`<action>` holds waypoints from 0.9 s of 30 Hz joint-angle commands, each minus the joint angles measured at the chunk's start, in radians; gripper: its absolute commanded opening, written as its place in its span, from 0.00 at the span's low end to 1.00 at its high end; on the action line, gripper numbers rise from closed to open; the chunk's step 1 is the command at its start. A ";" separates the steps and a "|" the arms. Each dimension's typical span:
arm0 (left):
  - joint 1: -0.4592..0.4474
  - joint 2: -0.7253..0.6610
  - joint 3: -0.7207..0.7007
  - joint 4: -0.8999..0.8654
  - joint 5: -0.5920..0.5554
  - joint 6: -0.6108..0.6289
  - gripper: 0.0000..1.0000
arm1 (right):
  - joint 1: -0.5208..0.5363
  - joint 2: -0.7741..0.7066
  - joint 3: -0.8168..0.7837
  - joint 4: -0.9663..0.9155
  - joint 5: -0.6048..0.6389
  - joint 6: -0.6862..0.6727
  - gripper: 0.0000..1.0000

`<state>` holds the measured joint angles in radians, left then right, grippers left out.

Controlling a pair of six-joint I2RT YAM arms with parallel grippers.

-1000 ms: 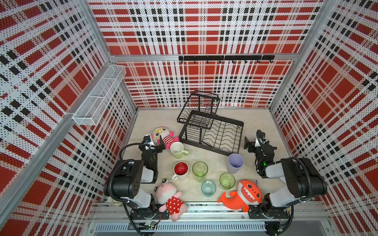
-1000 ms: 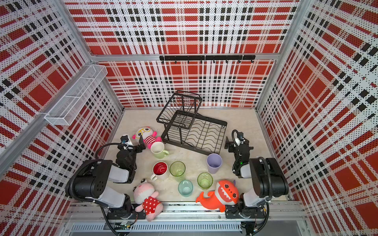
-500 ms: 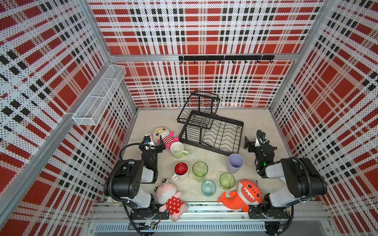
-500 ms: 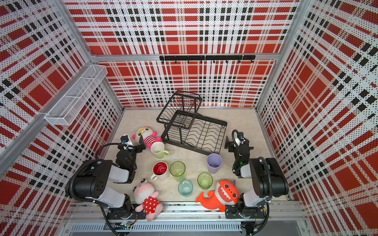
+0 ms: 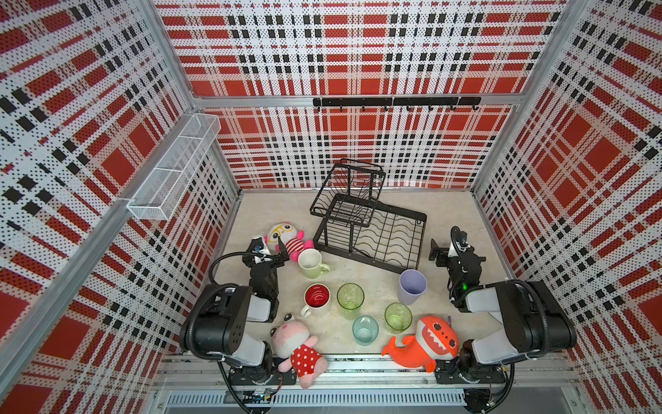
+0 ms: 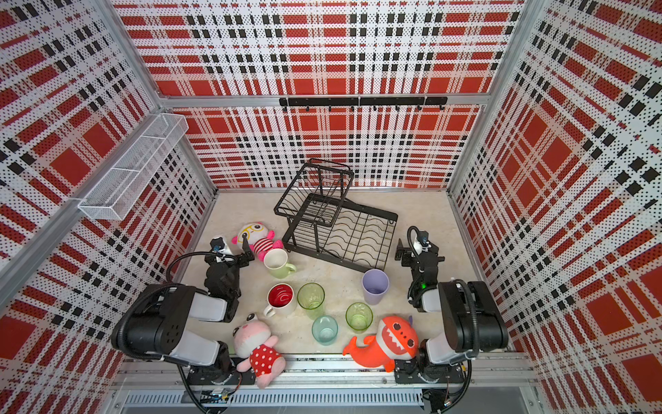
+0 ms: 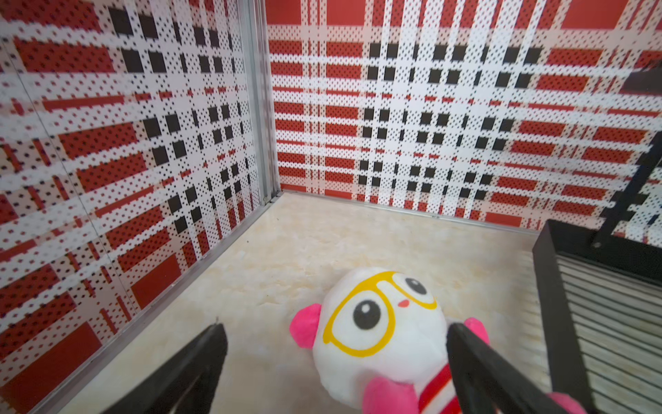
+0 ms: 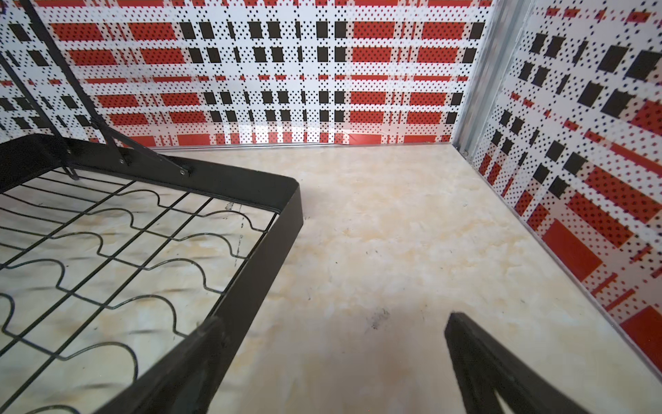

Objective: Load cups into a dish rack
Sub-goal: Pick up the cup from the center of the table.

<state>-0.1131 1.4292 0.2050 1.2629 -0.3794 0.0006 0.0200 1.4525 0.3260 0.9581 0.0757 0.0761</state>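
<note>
L fingers (image 7: 193, 365), R fingers (image 8: 476, 358) wide; cups (image 5: 412, 286) outside rack (image 5: 422, 243).

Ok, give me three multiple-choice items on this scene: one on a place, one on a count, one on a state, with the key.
1. Which cup stands nearest the right hand?
A. lilac tumbler
B. white mug with red inside
C. teal glass

2. How many plush toys are in the scene?
A. two
B. three
C. five

3. The left hand and right hand are:
A. both open, gripping nothing
B. both shut on cups
C. one open, one shut

Key:
1 A: in both top views the lilac tumbler sits closest to it; the mug and teal glass lie farther off.
2 B: a striped plush with glasses, a pink plush in a dotted dress and an orange shark plush.
3 A: each wrist view shows jaws spread wide, clamping nothing.
</note>
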 commanded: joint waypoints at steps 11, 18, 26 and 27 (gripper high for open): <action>0.070 -0.477 0.276 -0.732 0.054 -0.579 0.98 | -0.032 -0.345 0.281 -0.721 -0.092 0.402 1.00; 0.322 -0.601 0.144 -0.607 0.460 -0.996 0.98 | -0.031 -0.387 0.326 -1.043 -0.282 0.439 1.00; 0.090 -0.558 0.381 -0.915 0.303 -0.642 0.98 | -0.032 -0.253 0.529 -1.547 -0.364 0.467 1.00; 0.051 -0.547 0.406 -0.951 0.263 -0.599 0.98 | -0.033 -0.231 0.574 -1.596 -0.360 0.462 1.00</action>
<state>0.0170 0.8730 0.5293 0.4313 -0.0448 -0.7528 -0.0078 1.1824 0.8101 -0.4007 -0.2306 0.5194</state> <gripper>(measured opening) 0.983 0.999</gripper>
